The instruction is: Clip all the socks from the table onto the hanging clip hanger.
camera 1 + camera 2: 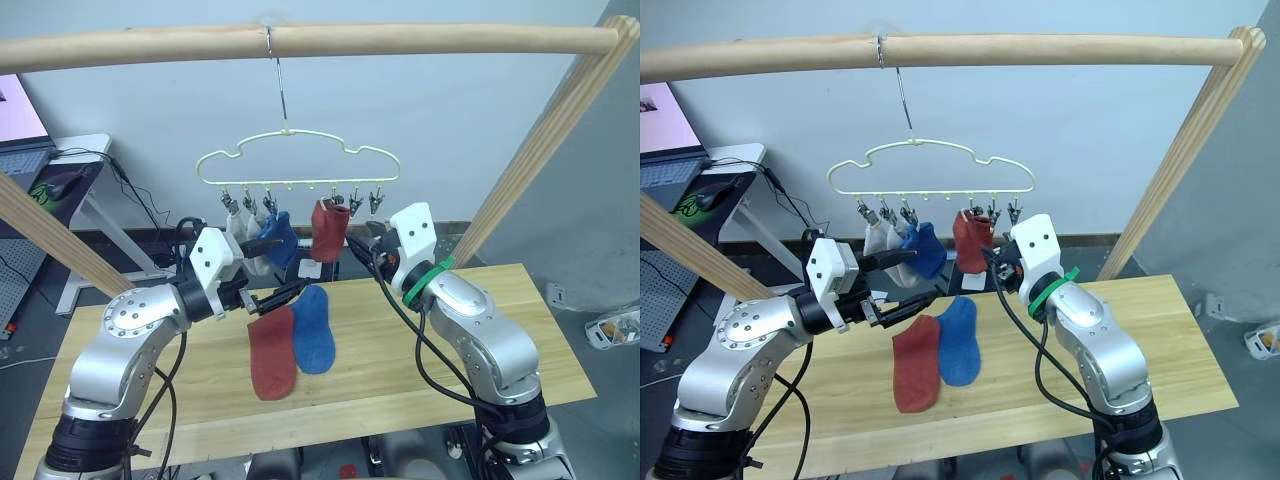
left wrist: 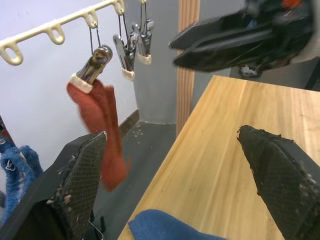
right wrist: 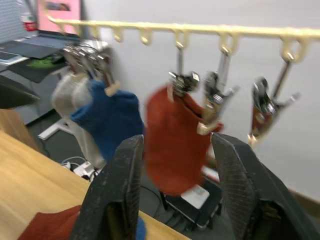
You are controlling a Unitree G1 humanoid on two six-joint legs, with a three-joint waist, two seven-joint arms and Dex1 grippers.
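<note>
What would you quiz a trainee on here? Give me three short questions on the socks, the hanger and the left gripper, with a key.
1. How many socks lie on the table?
2. True or false: a hanging rust-red sock is clipped to the clip hanger.
3. The left gripper is: A shut on a sock; B open and empty; C shut on a clip.

Key: 1. Two, the lying rust-red sock and the lying blue sock. 2. True. 3. B.

The setting looks like a robotics lab or test room. A rough frame of thick wooden poles (image 1: 300, 40) stands over a pale plank table (image 1: 520, 330), against a bare grey wall, and a white desk (image 1: 85, 205) with a laptop (image 1: 20, 125) and trailing cables sits on a dark floor.
</note>
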